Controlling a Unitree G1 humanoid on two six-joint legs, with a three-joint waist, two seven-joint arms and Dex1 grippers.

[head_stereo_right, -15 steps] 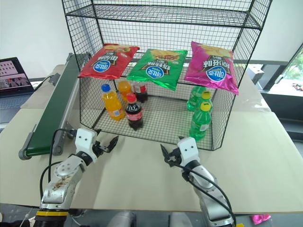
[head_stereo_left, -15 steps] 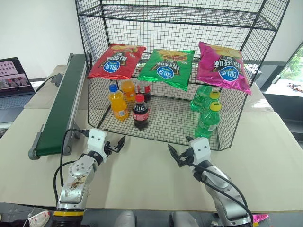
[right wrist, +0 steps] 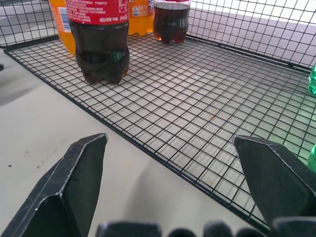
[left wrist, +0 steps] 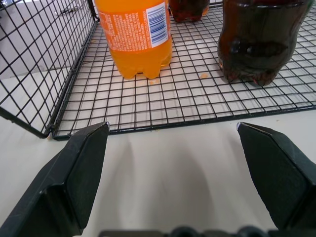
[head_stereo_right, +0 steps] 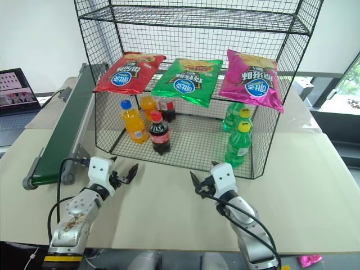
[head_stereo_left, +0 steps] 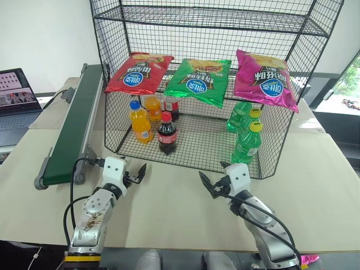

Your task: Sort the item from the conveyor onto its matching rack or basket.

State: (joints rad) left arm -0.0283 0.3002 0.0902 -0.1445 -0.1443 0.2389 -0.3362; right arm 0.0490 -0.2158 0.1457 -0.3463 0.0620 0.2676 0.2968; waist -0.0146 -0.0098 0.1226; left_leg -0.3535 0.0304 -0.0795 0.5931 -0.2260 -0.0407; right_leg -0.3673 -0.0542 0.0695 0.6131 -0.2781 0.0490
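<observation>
Three clear green bottles with yellow caps stand at the right end of the black wire rack's (head_stereo_left: 214,14) bottom tier; the front one (head_stereo_left: 247,143) is nearest the rack's open side. The dark green conveyor (head_stereo_left: 73,129) runs along the left with nothing on its belt. My left gripper (head_stereo_left: 138,173) hovers open over the table, just in front of the rack's left corner and facing the orange bottle (left wrist: 136,34) and cola bottle (left wrist: 256,44). My right gripper (head_stereo_left: 207,184) is open too, in front of the rack's middle, holding nothing.
Red (head_stereo_left: 139,73), green (head_stereo_left: 199,81) and pink (head_stereo_left: 264,79) chip bags lie on the rack's middle tier. More orange and cola bottles stand behind the front ones. A laptop (head_stereo_left: 17,98) sits at the far left. Beige table (head_stereo_left: 169,214) spreads before the rack.
My left gripper has edged slightly back toward me. The right arm and the bottles have not moved.
</observation>
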